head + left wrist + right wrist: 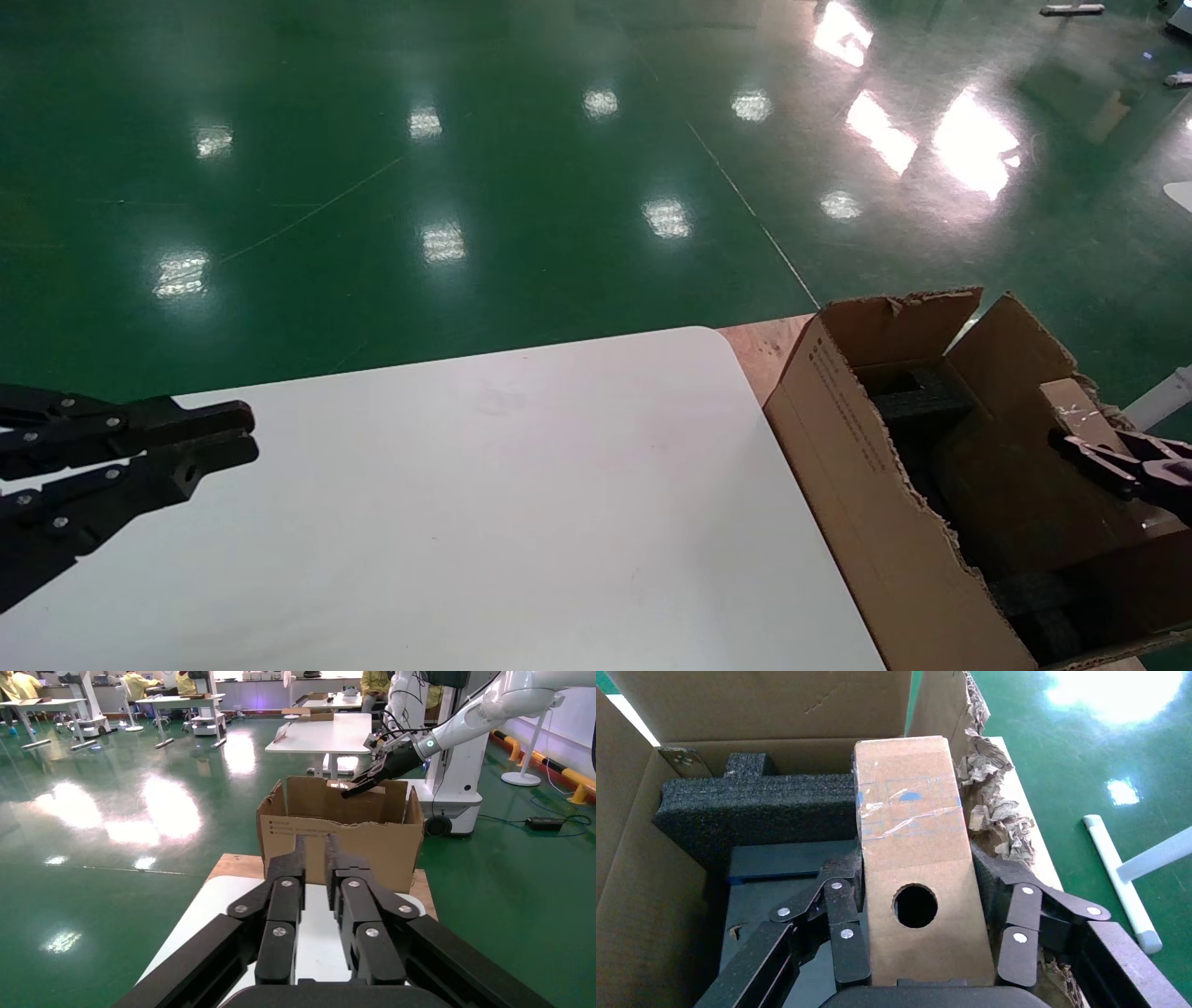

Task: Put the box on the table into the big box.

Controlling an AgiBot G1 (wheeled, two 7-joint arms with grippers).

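Observation:
The box (916,825) is small, flat and brown with a round dark hole. My right gripper (916,864) is shut on its two sides and holds it inside the big box (638,853), above black foam blocks (758,808). In the head view the right gripper (1085,457) and the box (1071,401) are inside the torn carton (866,466) at the right of the white table (512,485). My left gripper (247,433) is shut and empty over the table's left side. The left wrist view shows the left gripper (314,846) facing the carton (337,846).
The big box stands on a wooden board (764,349) beside the table's rounded corner. Crumpled torn cardboard (996,804) lines the carton's edge. A white pole (1119,874) lies on the green floor (466,186). Other tables (330,734) stand far off.

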